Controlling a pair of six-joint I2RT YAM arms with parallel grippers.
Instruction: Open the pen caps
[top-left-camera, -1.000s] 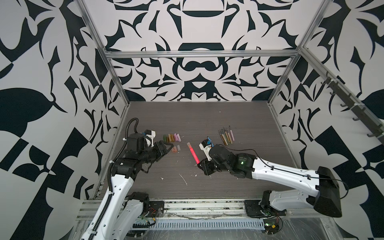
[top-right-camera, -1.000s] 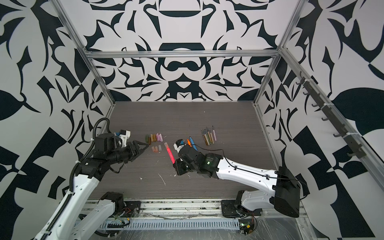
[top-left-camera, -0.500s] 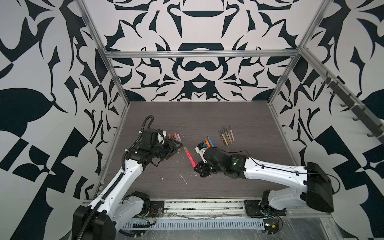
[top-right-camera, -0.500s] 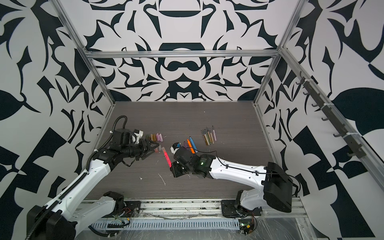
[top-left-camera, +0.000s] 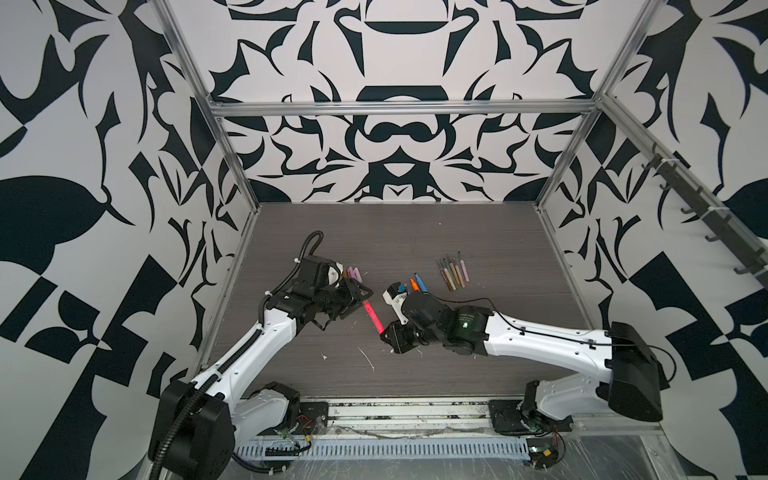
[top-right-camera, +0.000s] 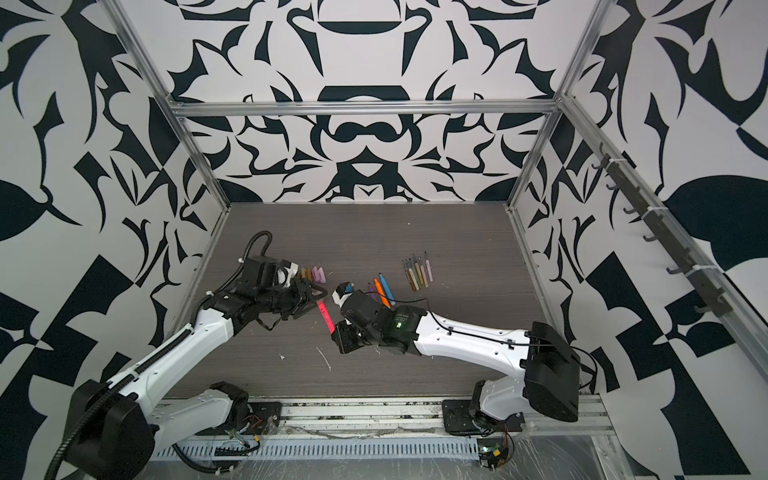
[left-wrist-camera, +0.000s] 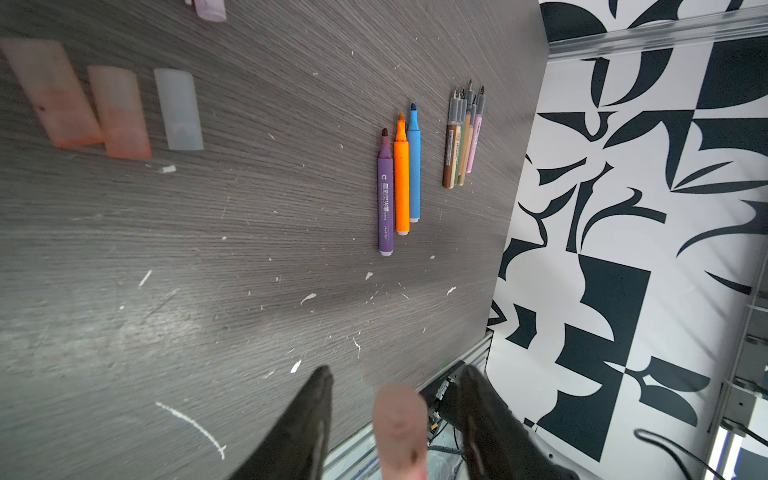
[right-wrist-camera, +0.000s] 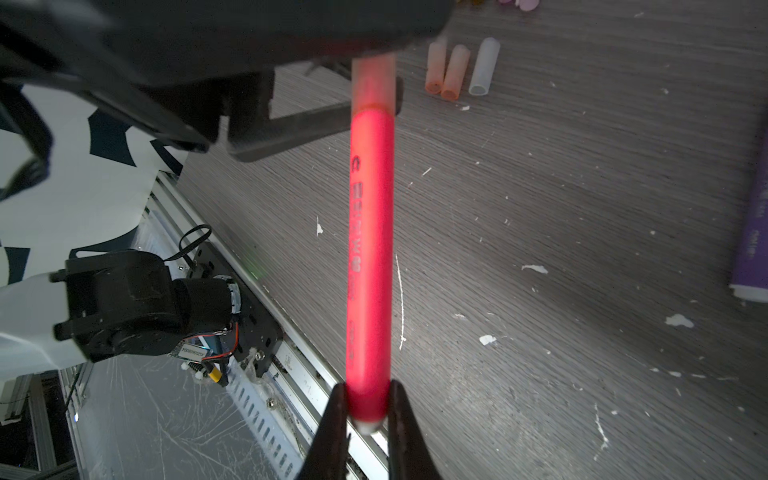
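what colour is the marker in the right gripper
Bright neon pink. The slim plastic marker shows best in the right wrist view, clamped by the right gripper.

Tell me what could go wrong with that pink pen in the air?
The left gripper has its jaws either side of the cap, not pinching it; pulling now could slip off. The right gripper pinches only the tail end of the pink pen, so a tug might twist or drop it.

We log: left black gripper (top-left-camera: 363, 296) spread, facing right black gripper (top-left-camera: 385, 336), which clamps bright pink plastic pen (top-left-camera: 372, 318) by its end.
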